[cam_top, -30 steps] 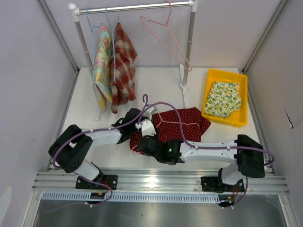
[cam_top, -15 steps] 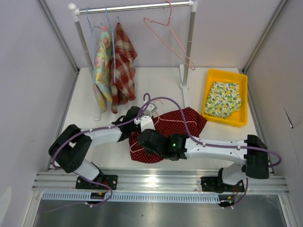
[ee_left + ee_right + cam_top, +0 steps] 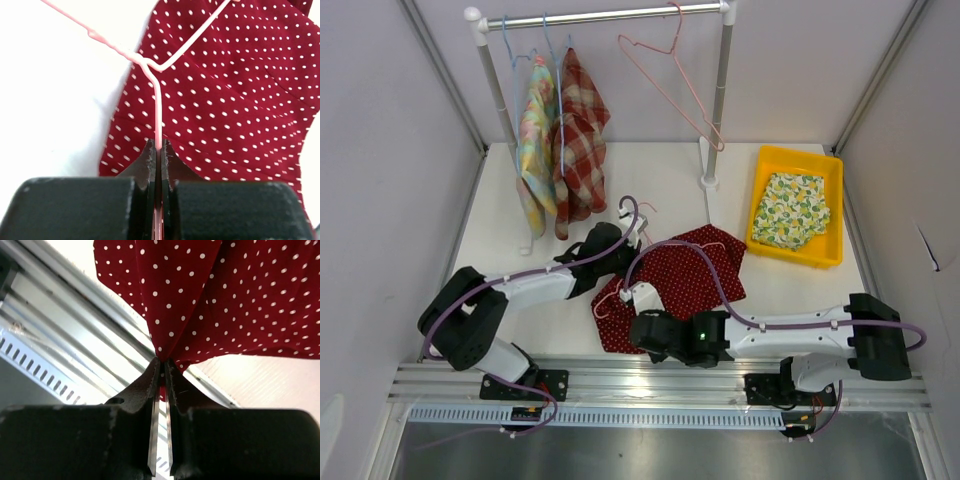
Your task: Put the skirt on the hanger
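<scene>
The red white-dotted skirt [image 3: 685, 280] lies on the white table in front of the rack. A pink wire hanger [image 3: 604, 302] lies with it, partly hidden under the cloth. My left gripper [image 3: 620, 243] is at the skirt's far-left edge. In the left wrist view it [image 3: 159, 145] is shut on the hanger's wire [image 3: 157, 100], with the skirt [image 3: 240, 100] beyond. My right gripper [image 3: 638, 298] is at the skirt's near-left edge. In the right wrist view it [image 3: 162, 362] is shut on a bunched edge of the skirt [image 3: 240, 295], held above the metal rail.
A clothes rack [image 3: 600, 16] stands at the back with two garments [image 3: 560, 140] on blue hangers and an empty pink hanger [image 3: 672, 75]. Its right post [image 3: 718, 110] stands just beyond the skirt. A yellow tray [image 3: 798, 160] with a lemon-print cloth [image 3: 792, 208] sits at the right.
My right gripper has moved towards the near edge of the table, drawing the skirt's edge with it. The skirt now lies flatter and wider. My left gripper has shifted slightly back.
</scene>
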Robot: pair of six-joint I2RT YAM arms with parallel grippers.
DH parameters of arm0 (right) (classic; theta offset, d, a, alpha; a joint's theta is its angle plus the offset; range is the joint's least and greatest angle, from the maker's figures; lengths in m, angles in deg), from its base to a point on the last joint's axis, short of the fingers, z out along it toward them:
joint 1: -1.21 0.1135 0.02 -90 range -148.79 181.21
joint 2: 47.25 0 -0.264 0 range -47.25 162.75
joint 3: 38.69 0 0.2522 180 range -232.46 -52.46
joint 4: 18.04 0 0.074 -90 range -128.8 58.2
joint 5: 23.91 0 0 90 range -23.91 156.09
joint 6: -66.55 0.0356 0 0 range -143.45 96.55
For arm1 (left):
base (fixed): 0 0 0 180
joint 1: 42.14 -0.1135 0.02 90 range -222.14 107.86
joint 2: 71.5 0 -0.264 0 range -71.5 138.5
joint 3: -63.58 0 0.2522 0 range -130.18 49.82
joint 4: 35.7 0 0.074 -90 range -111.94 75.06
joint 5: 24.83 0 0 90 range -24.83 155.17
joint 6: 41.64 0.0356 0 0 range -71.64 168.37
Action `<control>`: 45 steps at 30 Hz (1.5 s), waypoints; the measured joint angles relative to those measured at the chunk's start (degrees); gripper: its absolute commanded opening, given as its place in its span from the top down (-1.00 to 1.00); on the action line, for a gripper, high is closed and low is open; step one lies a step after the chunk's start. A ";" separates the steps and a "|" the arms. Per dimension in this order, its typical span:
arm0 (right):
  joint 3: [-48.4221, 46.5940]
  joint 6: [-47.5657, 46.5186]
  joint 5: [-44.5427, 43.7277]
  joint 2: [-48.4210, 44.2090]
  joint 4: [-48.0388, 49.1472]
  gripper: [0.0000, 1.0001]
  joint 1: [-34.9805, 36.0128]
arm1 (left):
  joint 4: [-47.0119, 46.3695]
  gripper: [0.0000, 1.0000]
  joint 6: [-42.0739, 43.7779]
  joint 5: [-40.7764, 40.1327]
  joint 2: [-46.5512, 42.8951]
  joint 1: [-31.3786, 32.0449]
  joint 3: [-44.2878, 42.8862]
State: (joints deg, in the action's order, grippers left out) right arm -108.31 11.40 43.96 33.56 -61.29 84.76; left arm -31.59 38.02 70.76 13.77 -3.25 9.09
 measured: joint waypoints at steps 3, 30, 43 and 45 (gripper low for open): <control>1.01 1.05 0.66 -1.25 0.24 0.78 1.18 | 0.24 1.00 0.28 -1.31 -0.24 0.00 -0.09; 7.39 1.27 5.68 -11.32 3.10 -0.54 -5.33 | 3.06 1.00 -0.33 -2.23 -13.18 1.29 0.63; 8.02 -4.31 20.02 -26.01 8.28 -0.48 -56.63 | 6.88 1.00 -0.09 1.73 -20.46 2.51 0.63; 8.92 -5.22 24.24 -25.05 9.14 -0.48 -61.66 | 8.61 1.00 -0.04 3.06 -22.08 2.56 0.26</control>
State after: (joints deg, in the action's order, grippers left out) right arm -99.39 6.18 68.20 8.51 -52.16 23.10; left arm -22.97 37.97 73.82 -8.30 -0.69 9.35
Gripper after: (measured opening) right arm 0.741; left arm 0.025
